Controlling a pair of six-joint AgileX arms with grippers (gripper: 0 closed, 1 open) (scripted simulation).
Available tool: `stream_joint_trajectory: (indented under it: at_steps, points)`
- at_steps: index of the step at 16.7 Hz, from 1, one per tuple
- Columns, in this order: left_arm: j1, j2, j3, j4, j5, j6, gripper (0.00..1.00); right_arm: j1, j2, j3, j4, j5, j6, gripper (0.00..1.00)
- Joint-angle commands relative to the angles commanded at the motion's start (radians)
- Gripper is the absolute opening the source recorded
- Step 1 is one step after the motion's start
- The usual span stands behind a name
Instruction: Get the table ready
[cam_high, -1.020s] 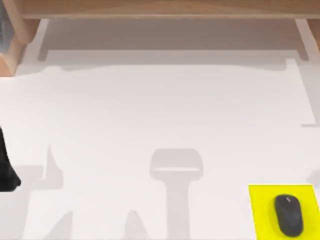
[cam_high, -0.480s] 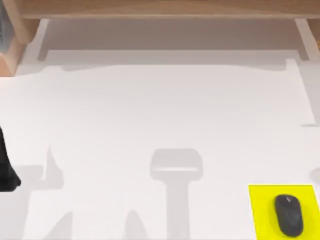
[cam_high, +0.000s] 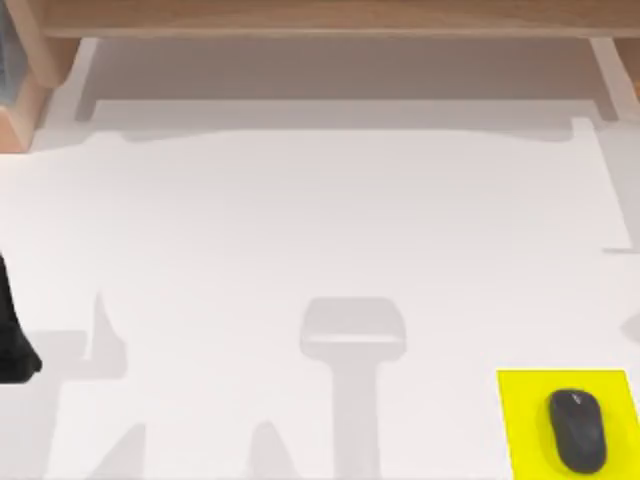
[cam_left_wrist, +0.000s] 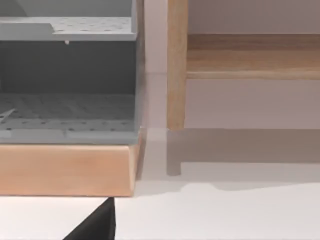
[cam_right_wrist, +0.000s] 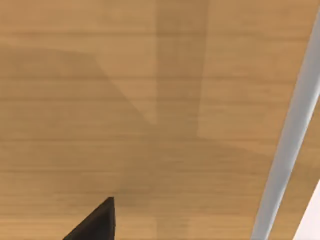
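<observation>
The table (cam_high: 320, 230) is a large plain white top with a light wooden frame (cam_high: 330, 18) along its far edge. My left arm (cam_high: 12, 340) shows as a dark shape at the table's left edge. A black part of my left gripper (cam_left_wrist: 95, 227) hangs over the white top, in front of a wooden-based grey rack (cam_left_wrist: 67, 100). In the right wrist view, a black part of my right gripper (cam_right_wrist: 95, 225) sits against a light wooden surface (cam_right_wrist: 150, 100).
A bright yellow square mat (cam_high: 520, 420) lies at the near right corner with a black computer mouse (cam_high: 577, 430) on it. The grey rack on its wooden base (cam_high: 20, 90) stands at the far left. Soft shadows cross the table's middle.
A faint shadow at the table's right edge has crept slightly toward the far side. The left arm, the mat and the mouse have not moved.
</observation>
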Motion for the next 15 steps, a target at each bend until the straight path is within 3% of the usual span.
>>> stream_joint_trajectory:
  at_steps: [13, 15]
  points:
    - [0.0, 0.0, 0.0, 0.0, 0.0, 0.0, 1.0, 0.0, 0.0, 0.0, 0.0, 0.0, 0.0, 0.02]
    - [0.0, 0.0, 0.0, 0.0, 0.0, 0.0, 1.0, 0.0, 0.0, 0.0, 0.0, 0.0, 0.0, 0.0]
